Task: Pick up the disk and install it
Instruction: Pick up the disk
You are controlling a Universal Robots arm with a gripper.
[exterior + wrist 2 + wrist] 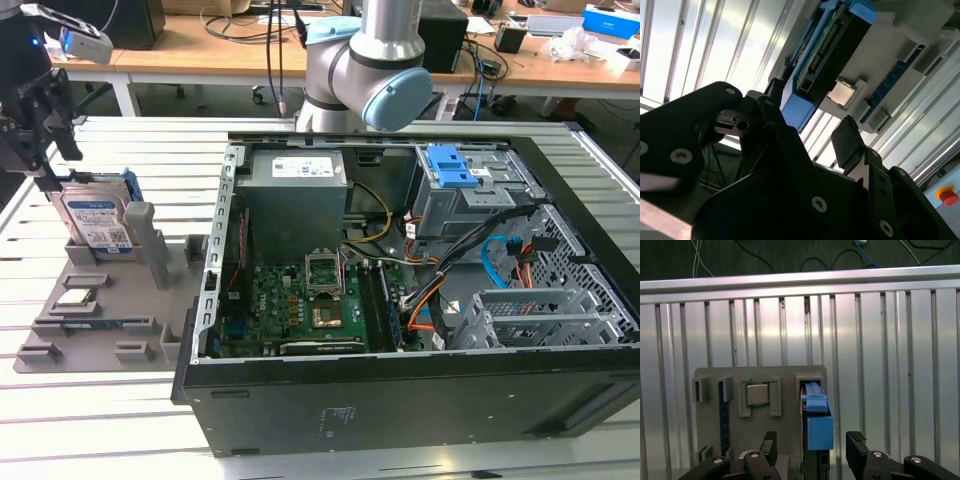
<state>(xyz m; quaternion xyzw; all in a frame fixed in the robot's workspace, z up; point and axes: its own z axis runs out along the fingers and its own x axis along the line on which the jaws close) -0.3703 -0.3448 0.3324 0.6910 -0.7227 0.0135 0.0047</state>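
The disk (97,218) stands on edge in a slot of the grey holder (110,320) at the exterior view's left, a silver drive with a white-and-blue label in a blue bracket. My gripper (60,170) hangs just above its upper left corner. In the first wrist view the disk (817,422) shows edge-on, and my gripper (812,445) is open, its black fingertips (856,442) set one to each side of the blue bracket with a gap on both sides. The second wrist view has the disk (825,50) beyond the open gripper (810,122).
A small square silver chip (75,298) lies in the same holder beside the disk. The open computer case (400,260) fills the exterior view's middle and right, with a blue-latched drive bay (455,165) at its back right. The arm's base (370,60) stands behind the case.
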